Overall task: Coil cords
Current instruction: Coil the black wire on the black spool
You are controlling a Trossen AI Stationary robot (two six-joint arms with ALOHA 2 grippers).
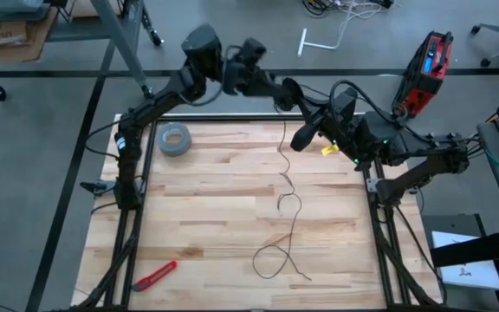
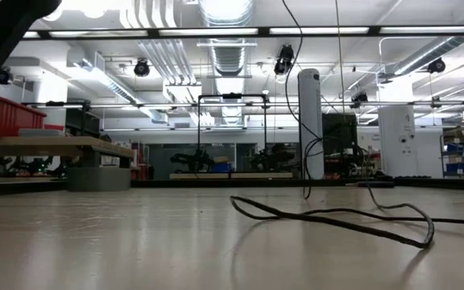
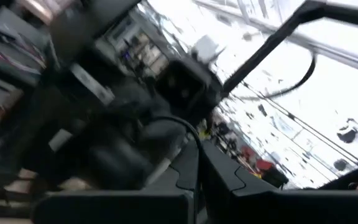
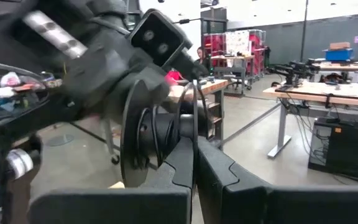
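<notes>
The cord [image 1: 288, 204] is thin and black. It hangs down from the grippers at the table's far edge, and its lower length lies in loose loops [image 2: 337, 216] on the wooden table [image 1: 206, 217] toward the near edge. The black round reel [image 4: 143, 132] stands on edge in the air, above the far edge. My left gripper [image 1: 286, 95] is at the reel, shut. Just right of it, my right gripper [image 1: 301, 137] is shut on the reel's flange. My right gripper holds the reel clear of the table, on edge. My left gripper's wrist view is blurred: only a thin dark curved line [image 3: 191, 134] rises from between the shut fingers, so I cannot tell what they hold. My right gripper pinches the reel's flange [image 4: 195, 149] between its two fingers, right beside the reel's hub. The flange rises edge-on out of the fingers. The fingers point roughly level toward the table's left, at the reel.
A grey tape roll [image 1: 175, 139] lies at the table's far left. A red-handled cutter [image 1: 154, 275] lies near the front left corner. A small yellow piece [image 1: 328, 150] sits under my right arm. Metal frame posts stand along both side edges.
</notes>
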